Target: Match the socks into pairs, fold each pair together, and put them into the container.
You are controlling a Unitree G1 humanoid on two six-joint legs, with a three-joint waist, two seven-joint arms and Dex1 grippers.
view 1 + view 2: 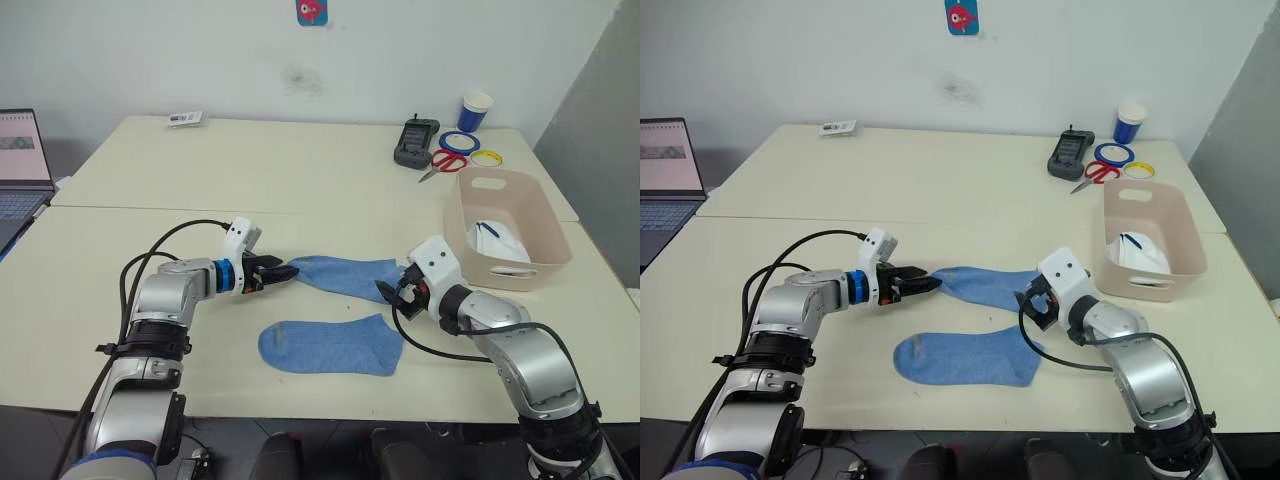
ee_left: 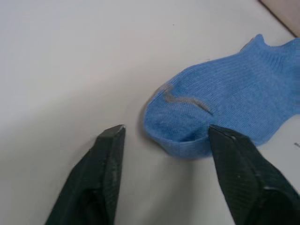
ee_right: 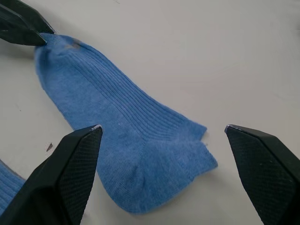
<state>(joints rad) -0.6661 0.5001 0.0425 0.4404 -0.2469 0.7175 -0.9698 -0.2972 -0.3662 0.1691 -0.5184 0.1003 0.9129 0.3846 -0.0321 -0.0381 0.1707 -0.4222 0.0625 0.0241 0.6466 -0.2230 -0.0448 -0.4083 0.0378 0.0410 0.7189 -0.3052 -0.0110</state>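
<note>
Head stereo pair looks forward and down from above the near edge of the cream rectangular table [image 1: 300,170], taking in both arms, the far wall and the pale pink-beige plastic bin [image 1: 545,262] at right; the two eyes share nearly the whole scene with a slight sideways offset. Left wrist cam sits low and close, facing along its black fingers [image 2: 110,154] at the toe of the farther light blue ribbed sock [image 1: 345,275]. Right wrist cam, equally close, faces the same sock's cuff end from the opposite side, so both wrist views overlap on it.
</note>
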